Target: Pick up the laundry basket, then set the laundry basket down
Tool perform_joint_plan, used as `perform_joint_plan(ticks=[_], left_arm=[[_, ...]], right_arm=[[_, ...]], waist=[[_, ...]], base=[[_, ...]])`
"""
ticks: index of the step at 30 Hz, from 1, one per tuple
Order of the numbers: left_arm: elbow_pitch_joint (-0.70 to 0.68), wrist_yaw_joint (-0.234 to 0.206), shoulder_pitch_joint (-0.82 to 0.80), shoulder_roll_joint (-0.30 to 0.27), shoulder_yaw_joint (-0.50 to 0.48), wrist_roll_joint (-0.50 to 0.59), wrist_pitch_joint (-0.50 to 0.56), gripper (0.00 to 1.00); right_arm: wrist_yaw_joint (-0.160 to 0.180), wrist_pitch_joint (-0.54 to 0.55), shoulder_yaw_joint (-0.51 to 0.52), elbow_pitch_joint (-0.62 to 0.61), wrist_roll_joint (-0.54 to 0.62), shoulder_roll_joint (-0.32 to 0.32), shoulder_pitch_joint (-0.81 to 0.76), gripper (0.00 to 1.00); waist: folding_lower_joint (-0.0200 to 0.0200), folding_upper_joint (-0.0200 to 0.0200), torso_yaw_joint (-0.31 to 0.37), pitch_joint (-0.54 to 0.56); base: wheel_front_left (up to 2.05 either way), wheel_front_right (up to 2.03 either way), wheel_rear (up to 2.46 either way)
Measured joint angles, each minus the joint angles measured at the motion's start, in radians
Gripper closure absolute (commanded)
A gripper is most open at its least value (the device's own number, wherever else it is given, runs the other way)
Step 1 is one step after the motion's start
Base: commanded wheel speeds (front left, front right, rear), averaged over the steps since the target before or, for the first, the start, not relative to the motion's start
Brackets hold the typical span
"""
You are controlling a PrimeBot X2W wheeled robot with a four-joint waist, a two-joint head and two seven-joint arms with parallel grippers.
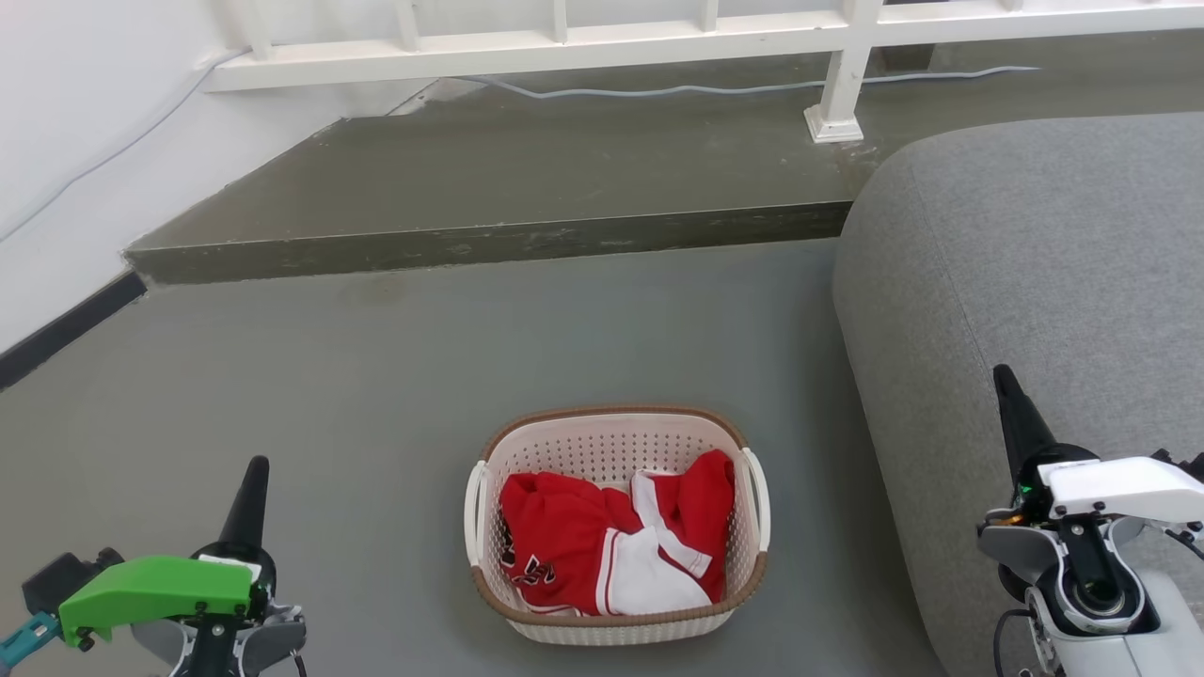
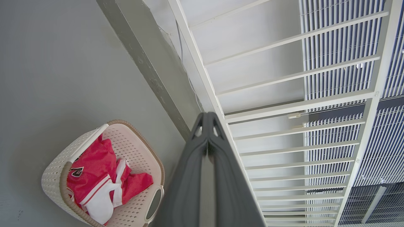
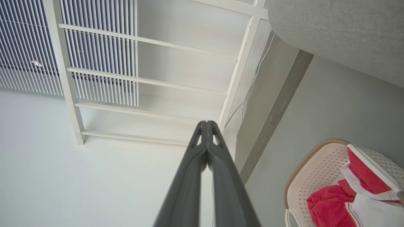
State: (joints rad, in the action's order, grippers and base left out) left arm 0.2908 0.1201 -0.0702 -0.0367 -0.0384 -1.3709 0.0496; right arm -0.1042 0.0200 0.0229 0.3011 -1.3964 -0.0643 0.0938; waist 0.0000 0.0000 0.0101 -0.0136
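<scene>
- the grey floor (image 1: pixel 376 376) takes up most of the head view, running from the white wall on the left across to the sofa.
- a grey fabric sofa (image 1: pixel 1035 263) with a rounded edge covers the right side of that view.
- a raised, darker step (image 1: pixel 564 160) crosses the far side of the floor, its front edge scuffed.
- a white railing (image 1: pixel 564 42) stands along the back of the step, with one post footed on it near the sofa.
- the laundry basket (image 1: pixel 602 447) sits upright on the floor at lower centre, near the sofa's curved edge but not touching it. it has cream perforated walls, a brown rim and a white handle on each side.
- a red and white garment (image 1: pixel 583 536) lies crumpled inside the basket, below the rim.
- the right gripper (image 1: pixel 1011 404) points up over the sofa's edge, well apart from the basket. in the right wrist view its dark fingers are pressed together with nothing between them.
- the left gripper (image 1: pixel 252 489) points up at the lower left, behind a green housing and well apart from the basket. its fingers are likewise closed tight on nothing in the left wrist view.
- a thin pale cable (image 1: pixel 705 89) trails along the step beneath the railing.
</scene>
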Motion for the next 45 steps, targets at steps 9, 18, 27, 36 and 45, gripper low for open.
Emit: perform_joint_plan(ticks=[9, 18, 27, 36, 45], left_arm=[[-0.004, 0.000, 0.000, 0.000, -0.022, -0.092, 0.025, 1.00], [-0.008, 0.002, 0.000, 0.000, -0.036, -0.187, 0.053, 1.00], [-0.009, 0.002, 0.000, 0.000, -0.047, -0.230, 0.064, 1.00], [-0.010, 0.002, 0.000, 0.000, -0.048, -0.230, 0.064, 1.00], [-0.010, 0.002, 0.000, 0.000, -0.048, -0.230, 0.064, 1.00]], right_arm=[[-0.002, 0.026, 0.034, -0.005, -0.094, 0.002, 0.000, 1.00], [-0.010, 0.053, 0.068, -0.011, -0.191, 0.002, -0.001, 1.00], [-0.010, 0.061, 0.081, -0.015, -0.224, 0.003, -0.001, 1.00], [-0.010, 0.061, 0.082, -0.015, -0.224, 0.003, -0.001, 1.00], [-0.010, 0.062, 0.083, -0.015, -0.224, 0.003, -0.001, 1.00]], waist=[[0.0000, 0.0000, -0.004, 0.005], [0.0000, 0.0000, -0.009, 0.009], [0.0000, 0.0000, -0.010, 0.011], [0.0000, 0.0000, -0.010, 0.011], [0.0000, 0.0000, -0.010, 0.011]], base=[[0.00, 0.00, 0.00], [0.00, 0.00, 0.00], [0.00, 0.00, 0.00], [0.00, 0.00, 0.00], [0.00, 0.00, 0.00]])
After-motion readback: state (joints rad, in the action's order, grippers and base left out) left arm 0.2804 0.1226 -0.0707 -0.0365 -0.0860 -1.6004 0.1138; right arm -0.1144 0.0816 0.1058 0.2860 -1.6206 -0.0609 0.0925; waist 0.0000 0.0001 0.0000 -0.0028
